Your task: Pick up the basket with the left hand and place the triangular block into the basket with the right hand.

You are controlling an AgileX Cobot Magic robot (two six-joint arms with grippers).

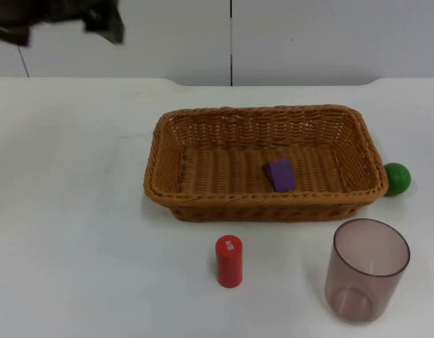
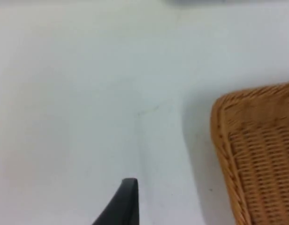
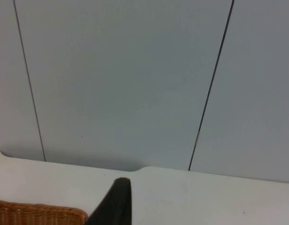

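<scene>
Purple block lies in brown basket on table. Left gripper up high, far from basket; right gripper faces wall; can't tell if either is open

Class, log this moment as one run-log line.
basket: on table, unheld | purple block: inside basket | left gripper: above table beside basket | right gripper: facing partition wall

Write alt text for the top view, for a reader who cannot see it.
A wicker basket sits mid-table with a purple block lying inside it. In front stand a red cylinder and a clear cup; a green ball lies beside the basket's right end. The left arm hangs at the upper left corner.
</scene>
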